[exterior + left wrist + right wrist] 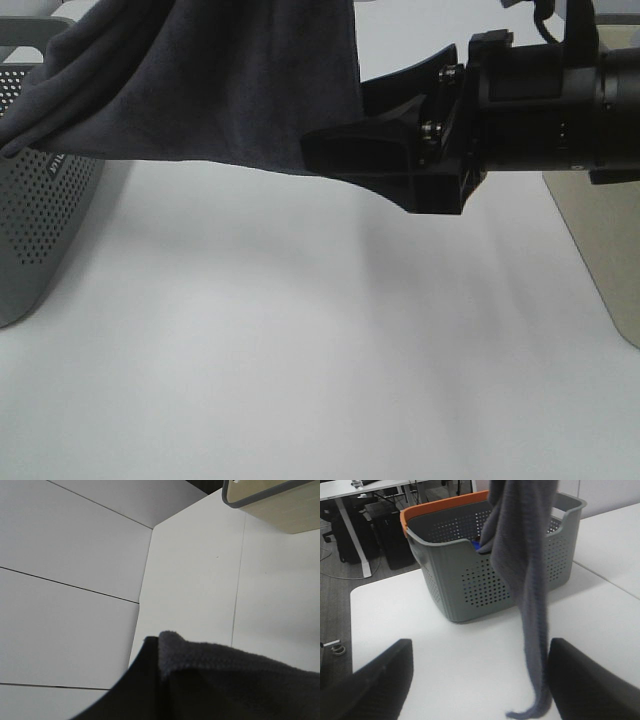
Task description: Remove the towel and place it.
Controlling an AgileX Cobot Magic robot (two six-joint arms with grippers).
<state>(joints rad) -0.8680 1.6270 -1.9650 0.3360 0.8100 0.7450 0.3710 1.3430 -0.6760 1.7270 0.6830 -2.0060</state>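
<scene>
Basket (pixel 40 220) at the left edge: grey, perforated, standing on the white table (pixel 300 350); a raised mark on its near wall, too small to read. No other writing or brand legible anywhere.

Above and just right of it, towel (pixel 200 80): dark grey terry, lifted clear of the table, lower hem spread across the upper left of the high view, upper part out of frame. Long axis close to vertical in the right wrist view, tail end dangling low in front of the grey basket. At its upper part, left gripper (pixel 159 680): closed, terry bunched against its dark finger, so judged to be carrying the towel from above.

Centre-right, right gripper (pixel 385 115): jaws spread wide, nothing held, pointed left at the towel's right-hand edge. From its own wrist, hanging strip framed between the two fingers, closer to one than the other, apparently already past their tips. Free arm nearest the hanging edge therefore the right; probably little further reach leftward needed before closing.

At the right edge, beige basket (pixel 600 250), well apart from the towel.
</scene>
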